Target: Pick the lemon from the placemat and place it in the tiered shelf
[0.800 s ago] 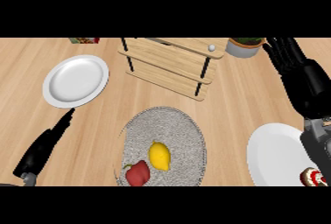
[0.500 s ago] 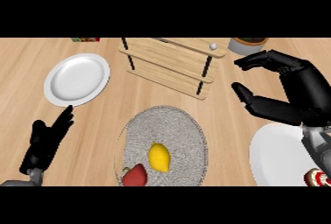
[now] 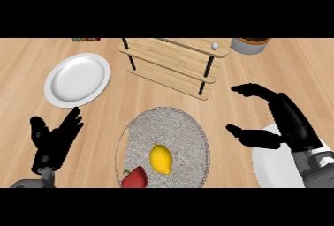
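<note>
Wooden counter point(image 3: 26, 66) bearing tiered shelf point(image 3: 171, 59) at back, round placemat point(image 3: 163, 128) in front. Right hand point(image 3: 284, 118) spread open, empty, right of placemat; left hand point(image 3: 55, 140) open, empty, lower left. Lemon point(image 3: 160, 159) lying on placemat.

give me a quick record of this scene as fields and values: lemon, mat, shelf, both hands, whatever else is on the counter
lemon: lying on the placemat, no hand on it
red pepper: on the placemat, next to the lemon, on its left
placemat: round, grey, near side of the counter
tiered shelf: wooden, beyond the placemat; lemon not in it
left hand: open, fingers up, lower left, holding nothing
right hand: open, thumb and fingers apart, right of the placemat, holding nothing
white plates: one far left, one lower right
</note>
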